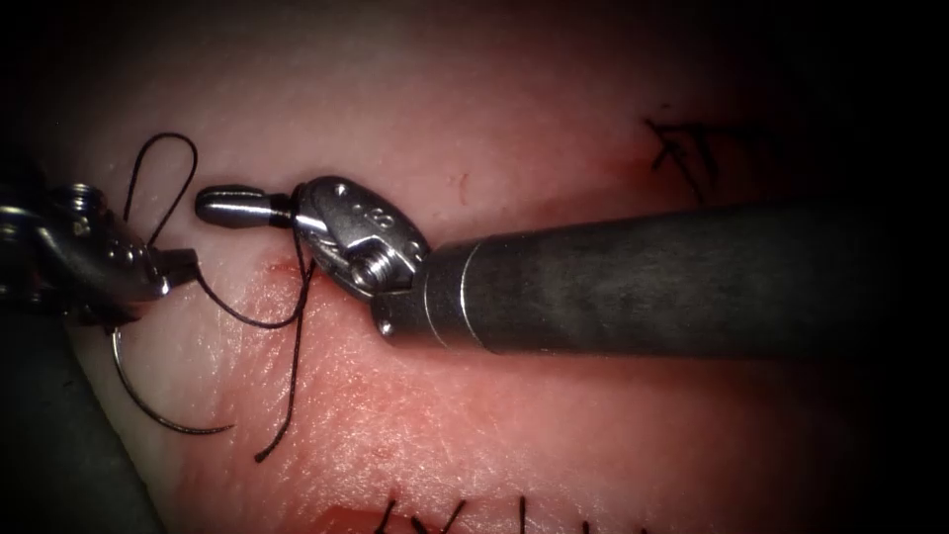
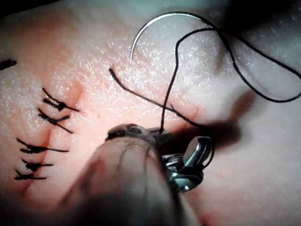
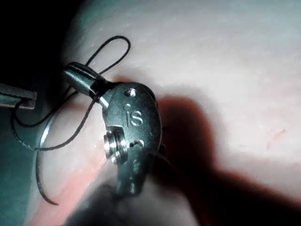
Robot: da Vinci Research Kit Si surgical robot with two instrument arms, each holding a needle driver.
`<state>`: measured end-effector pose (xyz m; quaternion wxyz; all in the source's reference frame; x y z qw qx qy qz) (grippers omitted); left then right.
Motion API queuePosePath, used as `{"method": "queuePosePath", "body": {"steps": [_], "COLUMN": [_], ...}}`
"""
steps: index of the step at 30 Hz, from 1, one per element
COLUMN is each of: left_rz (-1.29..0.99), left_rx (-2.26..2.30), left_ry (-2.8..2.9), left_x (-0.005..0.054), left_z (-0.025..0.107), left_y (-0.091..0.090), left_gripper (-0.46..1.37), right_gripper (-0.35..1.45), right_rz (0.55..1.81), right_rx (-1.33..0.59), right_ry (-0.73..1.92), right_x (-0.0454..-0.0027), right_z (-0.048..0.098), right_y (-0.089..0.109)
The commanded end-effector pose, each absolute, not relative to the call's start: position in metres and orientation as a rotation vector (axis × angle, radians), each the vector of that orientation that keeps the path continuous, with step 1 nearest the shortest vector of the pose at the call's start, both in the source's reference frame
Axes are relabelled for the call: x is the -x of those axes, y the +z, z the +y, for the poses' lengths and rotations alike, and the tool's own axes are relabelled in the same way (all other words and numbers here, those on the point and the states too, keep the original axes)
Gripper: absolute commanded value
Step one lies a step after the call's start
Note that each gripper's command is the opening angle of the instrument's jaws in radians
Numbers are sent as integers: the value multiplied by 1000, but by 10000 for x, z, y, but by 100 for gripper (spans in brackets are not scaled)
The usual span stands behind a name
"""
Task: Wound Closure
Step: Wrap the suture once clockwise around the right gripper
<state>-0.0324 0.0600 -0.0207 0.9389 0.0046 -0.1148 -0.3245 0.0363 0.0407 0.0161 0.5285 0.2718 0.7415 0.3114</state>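
The right tool's dark shaft [image 1: 652, 282] lay nearest the lens, reaching in from the right across the tissue [image 1: 554, 415]. Its jaws [image 1: 229, 207] were closed together and pointed left; the thread [image 1: 297, 297] crossed at their base, but whether it was pinched there or merely draped over the wrist could not be told. In the right wrist view the same tool [image 3: 81, 79] showed its jaws shut, with thread [image 3: 110, 52] looped around and behind them.

The needle [image 1: 158, 410] lay free on the tissue at the near left, its curve running from beneath the left tool toward the right, its point resting on the surface and not driven in. The left wrist view showed the needle [image 2: 162, 21] as a bright arc lying on the tissue, with thread [image 2: 263, 89] sweeping away from it.

The left tool [image 1: 173, 269] sat at the far left edge, its jaws closed on the thread, which rose from them in a loop and dipped in a slack curve toward the right tool. One loose end of thread trailed nearward over the tissue.

Finished stitches [image 2: 40, 150] lay in a row along the cut [image 2: 51, 136].
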Motion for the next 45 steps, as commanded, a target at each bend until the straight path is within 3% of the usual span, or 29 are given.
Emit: {"method": "queuePosePath", "body": {"steps": [1, 25, 36, 45], "left_rz": [-245, -411, -534, -589], "left_rx": [-6, -9, -82, -112], "left_ry": [-671, -647, -597, -569], "left_x": [323, 327, 334, 339], "left_z": [600, 625, 639, 651], "left_y": [-203, -94, -94, -91], "left_gripper": [-35, -35, -35, -35], "right_gripper": [-35, -35, -35, -35], "right_rz": [1777, 1833, 1856, 1713], "right_rx": [-661, -977, -1025, -1075], "right_ry": [735, 517, 368, 44], "right_x": [-362, -351, -347, -348], "right_z": [408, 402, 403, 399], "right_y": [159, 146, 147, 138]}}
